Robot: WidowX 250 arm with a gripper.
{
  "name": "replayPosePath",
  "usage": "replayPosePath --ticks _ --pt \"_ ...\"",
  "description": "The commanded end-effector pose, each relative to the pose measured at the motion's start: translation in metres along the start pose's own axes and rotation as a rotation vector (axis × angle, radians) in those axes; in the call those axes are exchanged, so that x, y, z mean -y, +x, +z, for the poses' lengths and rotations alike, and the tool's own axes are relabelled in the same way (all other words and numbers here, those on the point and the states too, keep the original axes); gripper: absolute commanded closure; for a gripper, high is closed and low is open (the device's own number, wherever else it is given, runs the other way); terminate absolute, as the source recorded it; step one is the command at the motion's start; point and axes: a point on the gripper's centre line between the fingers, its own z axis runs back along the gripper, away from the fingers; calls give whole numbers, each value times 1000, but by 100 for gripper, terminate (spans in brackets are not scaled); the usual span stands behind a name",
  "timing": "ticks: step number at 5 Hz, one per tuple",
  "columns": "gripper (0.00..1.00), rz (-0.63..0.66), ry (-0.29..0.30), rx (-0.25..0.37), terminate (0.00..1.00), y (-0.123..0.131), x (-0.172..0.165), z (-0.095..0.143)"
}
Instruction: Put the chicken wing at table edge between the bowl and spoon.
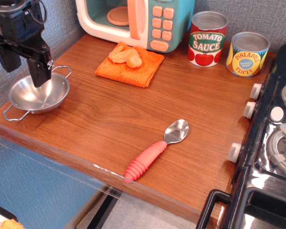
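Brown wood-grain table point(133, 114) fills a toy kitchen set, with gray wall panels behind and a black stove point(271, 143) along the right side. At far left, the black tool point(39, 76) hangs over the steel bowl point(38, 95), its tip above the rim; whether its fingers are apart or together cannot be told from this angle, and nothing is visibly held. The bowl, with two thin wire loop handles, sits near the table's left front corner. Well apart from it, toward the back, the golden-tan chicken wing point(126, 54) rests on a folded orange cloth point(129, 66), just in front of a teal and cream toy microwave point(138, 21). Near the front edge, the spoon point(157, 150) lies at an angle, its coral-pink ribbed handle pointing to the edge and its metal bowl pointing back. Bare table surface lies between bowl and spoon. A tomato sauce can point(207, 39) and a pineapple slices can point(248, 53) stand upright at the back right, side by side.
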Motion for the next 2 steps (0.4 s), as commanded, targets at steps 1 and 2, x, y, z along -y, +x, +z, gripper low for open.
replayPosePath --ticks 1,2 --pt "0 0 0 0 0 0 0 0" --pt "0 98 -23 -11 0 35 17 -5"
